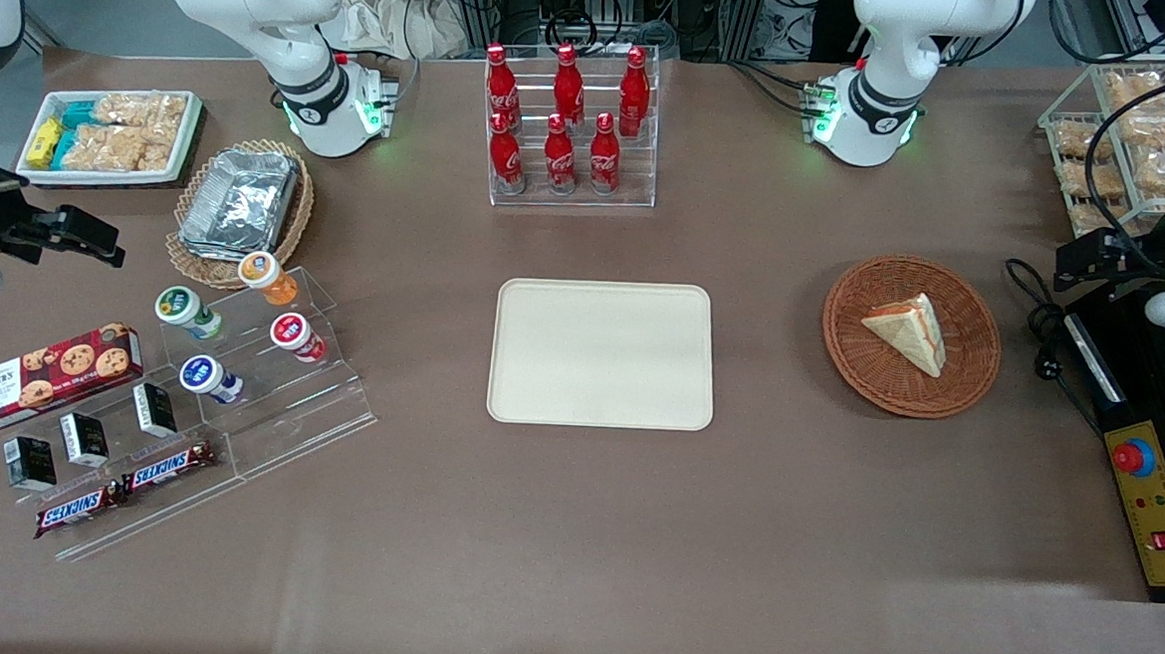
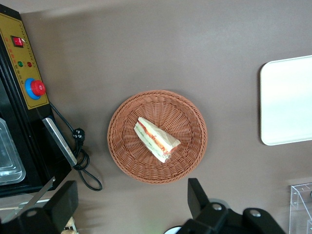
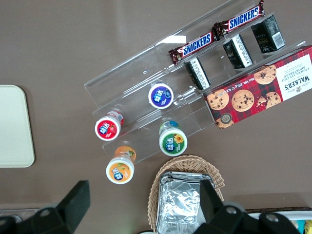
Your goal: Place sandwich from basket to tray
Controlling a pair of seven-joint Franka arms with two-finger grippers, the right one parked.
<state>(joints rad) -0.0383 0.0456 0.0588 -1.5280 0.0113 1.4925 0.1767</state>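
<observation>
sandwich (image 1: 907,327) lies in the basket (image 1: 865,367) on the brown table (image 1: 572,526), tray (image 1: 601,354) bare.

front view: the wedge rests on its side in the round wicker basket toward the working arm's end of the table, well apart from the cream tray at mid-table; a rack of red bottles (image 1: 566,117) stands farther from the camera than the tray. the gripper (image 1: 1109,263) hangs at the table's edge, near the basket. left wrist view: the gripper (image 2: 131,204) hovers above the basket (image 2: 126,156) with its two dark fingers (image 2: 197,195) spread wide and nothing between them; the sandwich (image 2: 157,139) shows red and green filling along its cut edge. right wrist view: a corner of the tray (image 3: 14,126) lies beside tiered snack displays (image 3: 161,87).
</observation>
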